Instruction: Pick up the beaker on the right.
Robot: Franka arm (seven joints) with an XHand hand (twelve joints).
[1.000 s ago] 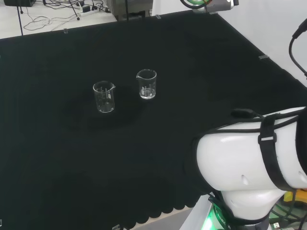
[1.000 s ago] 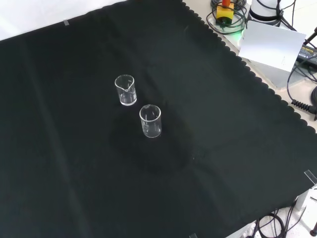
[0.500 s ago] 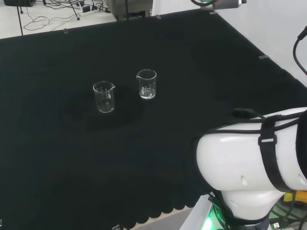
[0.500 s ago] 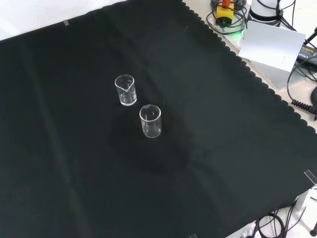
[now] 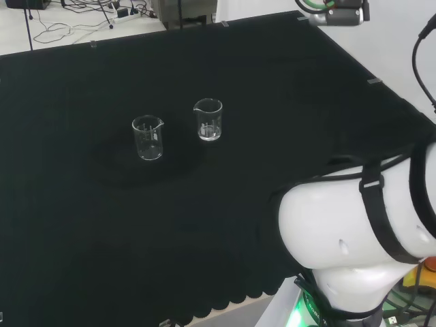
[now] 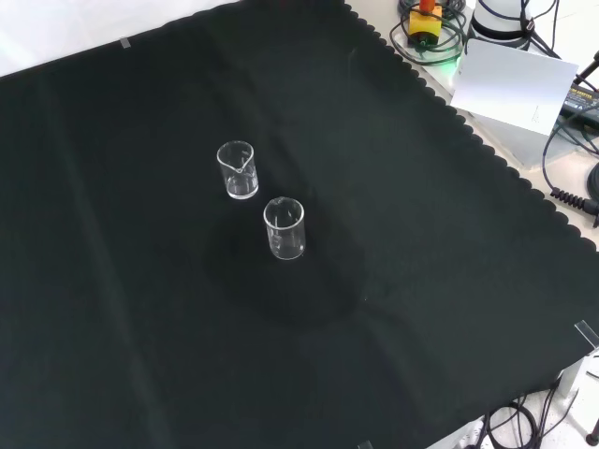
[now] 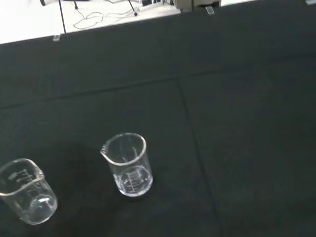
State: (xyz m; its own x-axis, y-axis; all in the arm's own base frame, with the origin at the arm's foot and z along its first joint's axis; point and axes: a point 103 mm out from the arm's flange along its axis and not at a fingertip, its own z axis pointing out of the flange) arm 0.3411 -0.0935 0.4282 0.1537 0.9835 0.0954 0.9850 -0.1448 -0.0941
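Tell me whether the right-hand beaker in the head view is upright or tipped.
Upright: the beaker stands on its base on the black cloth, rim up.

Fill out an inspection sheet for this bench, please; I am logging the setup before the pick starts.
Surface: black cloth covers the bench, scalloped along one edge, faint creases, no spills seen.
Job's things: two clear beakers, both upright, apart from each other, looking empty. In the head view the right beaker stands slightly farther back than the left beaker.
Clutter: nothing seen on the cloth besides the beakers.
Hand: at the head view's top edge, nothing seen of its fingers; open or closed cannot be told; neither beaker is held.
Cables: loose cables on the floor beyond the cloth; a coiled black cable off the cloth's edge in the front view.
Surroundings: white arm link at the head view's right; a grey panel beside the bench.
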